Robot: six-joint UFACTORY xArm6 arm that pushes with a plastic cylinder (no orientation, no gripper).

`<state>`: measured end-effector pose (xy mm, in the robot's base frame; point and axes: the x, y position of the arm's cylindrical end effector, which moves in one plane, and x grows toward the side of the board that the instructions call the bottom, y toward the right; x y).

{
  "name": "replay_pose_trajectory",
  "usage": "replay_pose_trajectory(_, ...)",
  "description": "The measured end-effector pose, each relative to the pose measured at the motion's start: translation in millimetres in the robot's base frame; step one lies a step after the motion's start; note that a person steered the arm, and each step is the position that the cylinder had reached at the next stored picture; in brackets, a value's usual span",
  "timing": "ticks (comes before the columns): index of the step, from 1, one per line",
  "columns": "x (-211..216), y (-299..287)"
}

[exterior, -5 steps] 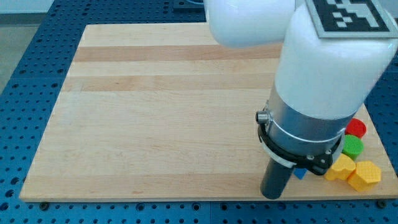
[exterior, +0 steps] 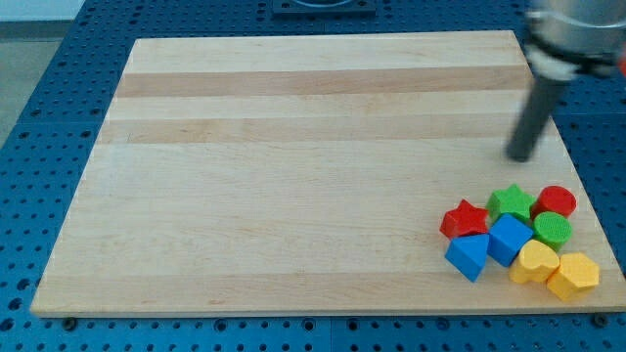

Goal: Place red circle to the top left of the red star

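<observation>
a lab: wooden board [exterior: 293,176] on a blue perforated bench [exterior: 39,147].

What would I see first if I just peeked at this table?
A bunch of bright blocks huddled in the board's bottom right corner: a red star, green star, red circle, green circle, two blue blocks and two yellow ones. My tip hangs just above them, apart from them all.

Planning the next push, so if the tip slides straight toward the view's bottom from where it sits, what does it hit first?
Likely the green star, just below my tip; the red circle sits slightly right of that line.
</observation>
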<state>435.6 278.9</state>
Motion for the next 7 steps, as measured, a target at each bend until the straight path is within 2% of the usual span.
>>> replay_pose_trajectory(1,1.6,65.8)
replay_pose_trajectory(2,1.6,65.8)
replay_pose_trajectory(3,29.7,66.2)
replay_pose_trajectory(4,89.0,66.4)
replay_pose_trajectory(5,125.5,61.9)
replay_pose_trajectory(6,123.8,26.0)
replay_pose_trajectory(7,54.3,-55.1)
